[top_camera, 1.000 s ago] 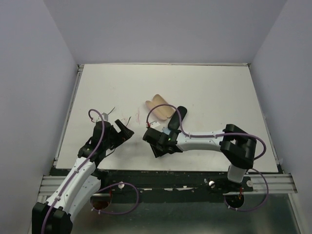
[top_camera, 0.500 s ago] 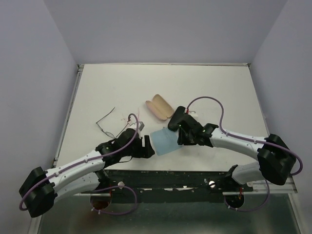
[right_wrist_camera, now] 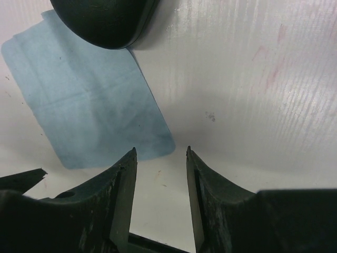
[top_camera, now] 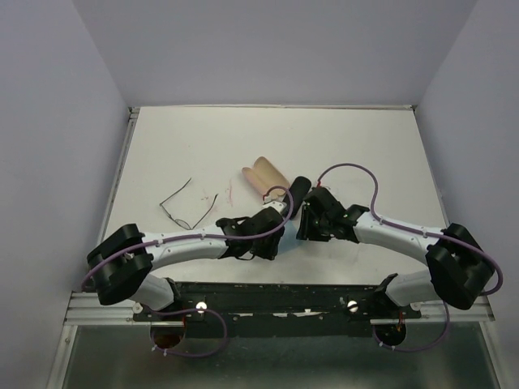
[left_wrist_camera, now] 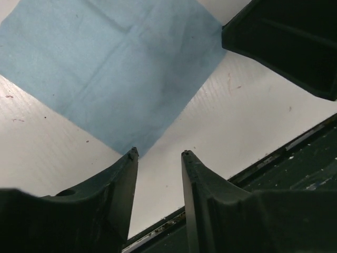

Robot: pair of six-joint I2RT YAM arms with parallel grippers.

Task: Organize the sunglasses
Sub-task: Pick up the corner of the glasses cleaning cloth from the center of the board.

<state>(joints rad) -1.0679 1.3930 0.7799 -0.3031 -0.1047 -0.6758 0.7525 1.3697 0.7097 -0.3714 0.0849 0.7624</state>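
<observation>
The sunglasses show only in the top view. A light-blue cloth (left_wrist_camera: 116,58) lies flat on the white table between my two grippers. My left gripper (left_wrist_camera: 158,153) stands open at the cloth's near corner, its left fingertip (left_wrist_camera: 131,154) right at the corner and only bare table between the fingers. The right gripper (right_wrist_camera: 160,149) is open too, beside another corner of the cloth (right_wrist_camera: 89,105), nothing in its jaws. From above, the left gripper (top_camera: 272,239) and the right gripper (top_camera: 306,223) nearly meet and cover the cloth.
An open tan-pink case (top_camera: 263,176) and a black case (top_camera: 298,188) lie just beyond the grippers; the black case (right_wrist_camera: 102,21) rests on the cloth's far edge. The thin wire-framed sunglasses (top_camera: 185,207) lie unfolded at the left. The table's front rail (top_camera: 268,288) is close behind.
My left arm has swung far to the right, over the cloth, and its jaws have narrowed. The cloth, plain from above half a second ago, is now covered by the arms.
</observation>
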